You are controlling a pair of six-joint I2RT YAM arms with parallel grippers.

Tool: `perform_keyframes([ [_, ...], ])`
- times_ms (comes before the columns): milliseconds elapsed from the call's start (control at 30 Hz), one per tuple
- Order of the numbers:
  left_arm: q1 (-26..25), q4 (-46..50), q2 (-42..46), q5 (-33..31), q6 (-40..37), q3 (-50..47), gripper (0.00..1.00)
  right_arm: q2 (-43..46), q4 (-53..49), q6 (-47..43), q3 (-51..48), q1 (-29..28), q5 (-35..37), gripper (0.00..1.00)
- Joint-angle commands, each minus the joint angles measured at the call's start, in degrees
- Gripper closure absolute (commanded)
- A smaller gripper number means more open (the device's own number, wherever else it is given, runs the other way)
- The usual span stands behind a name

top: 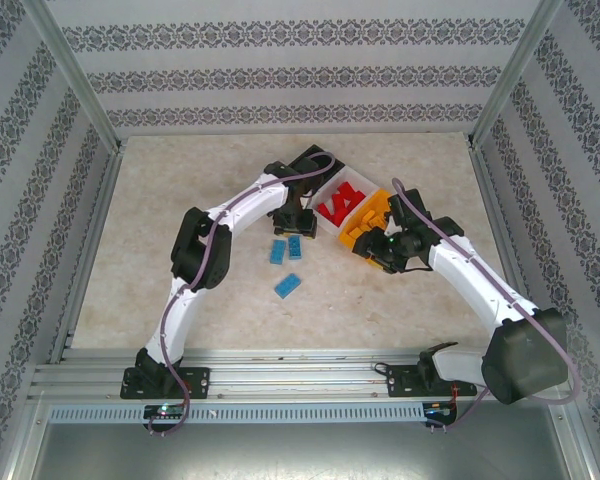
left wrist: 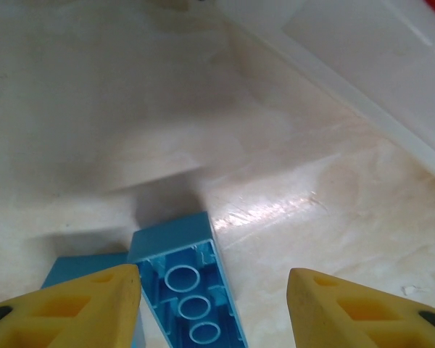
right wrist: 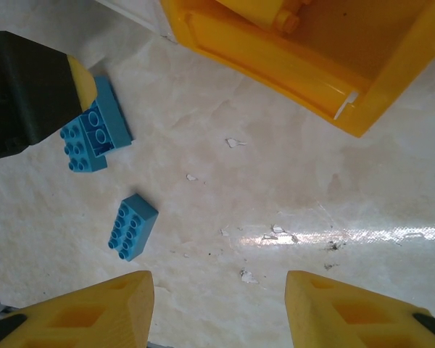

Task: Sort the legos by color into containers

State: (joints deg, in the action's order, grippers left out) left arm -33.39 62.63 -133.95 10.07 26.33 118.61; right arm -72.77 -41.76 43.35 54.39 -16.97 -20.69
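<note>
Three blue legos lie on the table: two close together [top: 286, 250] and one nearer the front [top: 287, 286]. My left gripper [top: 289, 226] hangs over the pair. In the left wrist view one blue lego [left wrist: 192, 290] lies hollow side up between the jaws of the left gripper [left wrist: 214, 313], against the left finger [left wrist: 80, 308], with a gap to the right finger; the gripper is open. The second blue lego [left wrist: 76, 267] pokes out beside it. My right gripper [right wrist: 217, 312] is open over bare table beside the orange bin [top: 368, 228]. The white bin [top: 352, 188] holds red legos [top: 335, 208].
A black bin [top: 305, 163] sits at the far end of the row, partly behind my left arm. The orange bin [right wrist: 312, 65] has an orange lego [right wrist: 264, 11] in it. The lone blue lego [right wrist: 133, 226] lies ahead of my right gripper's left finger. Patterned walls enclose the table.
</note>
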Motion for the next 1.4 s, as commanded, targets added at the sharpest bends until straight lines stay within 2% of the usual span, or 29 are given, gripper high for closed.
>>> perform_keyframes([
  [0, -0.5, 3.9, -1.3, -3.1, -0.1, 1.8, 0.44, 0.4, -1.0, -0.8, -0.4, 0.6, -1.0, 0.49],
  [567, -0.8, 3.3, -3.6, -0.1, 0.3, 0.2, 0.45, -1.0, -0.5, -0.2, 0.0, 0.7, -1.2, 0.49],
  [1000, -1.4, 2.6, -4.8, -0.1, 0.3, -1.9, 0.50, 1.5, -1.2, 0.3, -1.3, 0.7, -0.7, 0.49],
  [1167, -1.4, 2.1, -4.9, 0.6, 0.3, -3.3, 0.57, 2.5, -1.7, 0.6, -0.8, 0.8, -0.2, 0.49],
  [1367, -1.2, 1.9, -2.5, 1.4, -0.4, -3.4, 0.60, 3.2, -1.4, 0.9, -1.3, 0.8, -0.1, 0.49],
])
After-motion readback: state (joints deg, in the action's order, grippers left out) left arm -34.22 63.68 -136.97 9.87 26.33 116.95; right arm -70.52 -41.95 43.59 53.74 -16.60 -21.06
